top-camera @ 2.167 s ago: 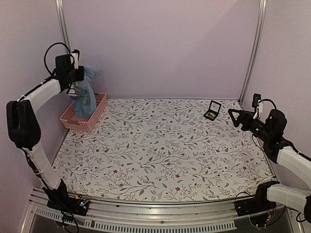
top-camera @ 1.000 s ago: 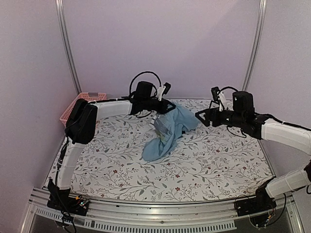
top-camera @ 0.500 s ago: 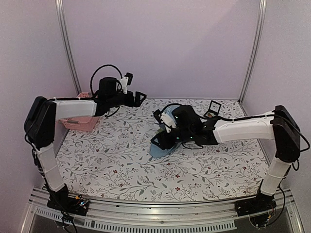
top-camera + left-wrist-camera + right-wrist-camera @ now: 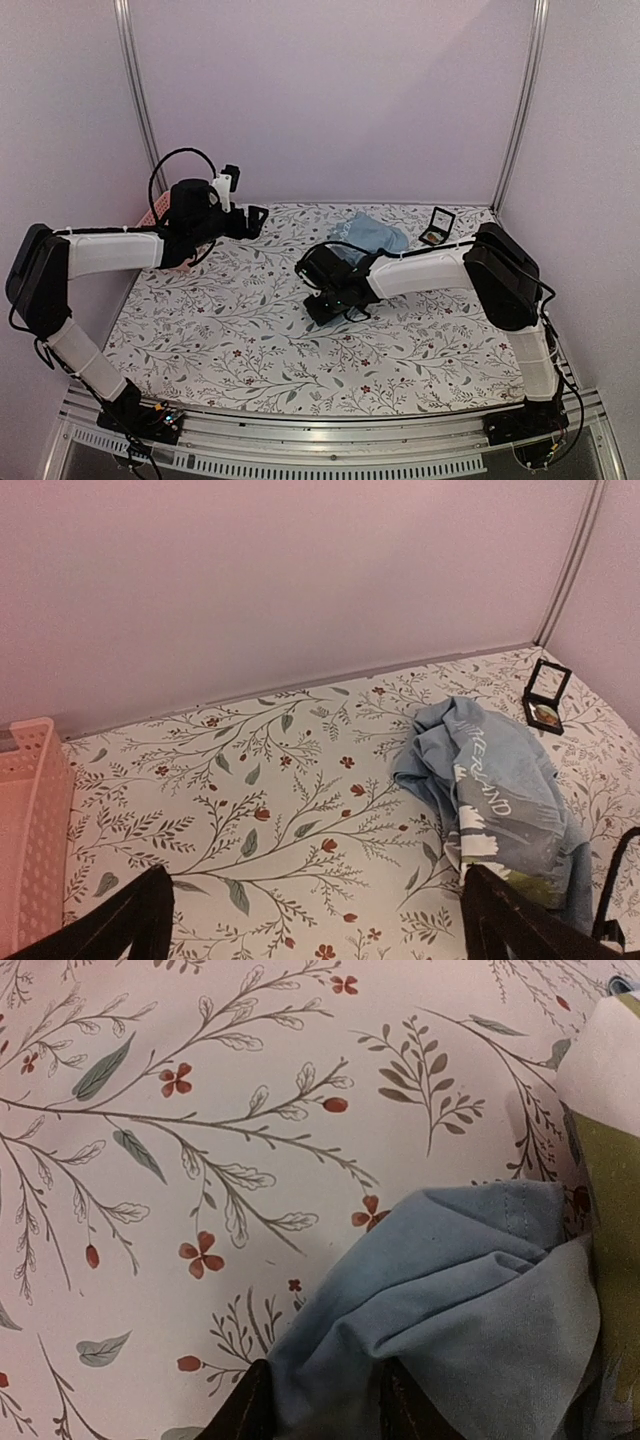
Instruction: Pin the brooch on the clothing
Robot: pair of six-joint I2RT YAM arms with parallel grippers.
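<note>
Blue cotton is doing most of the talking: the T-shirt [image 4: 495,800] is lying in a crumpled heap on the far right part of the floral counter [image 4: 250,330], folded over itself so only scraps of its white lettering are showing. The right hand [image 4: 325,1405] is sitting low on the counter and closing around a bunched fold at the shirt's near edge, with cloth not yet squeezed between its fingers. So this is looking like the spread-the-shirt-out step, not pinning yet. The left hand [image 4: 315,880] is hovering over the far left part of the counter with the pink basket [image 4: 30,840] off to its left. Its fingers are spread wide and holding nothing, well apart from the cloth. The brooch [image 4: 545,716] is sitting untouched inside the little black case [image 4: 443,218], lid propped open, near the far right corner just beyond the shirt. Guessing the next move is asking the right hand to drag that fold toward the near side so the chest is lying flat and print-up. The left hand is probably needed on the opposite edge so the whole heap isn't just sliding along. Only then is the brooch worth going for, and being that tiny, it's going to need a really careful fingertip pinch out of the case.
</note>
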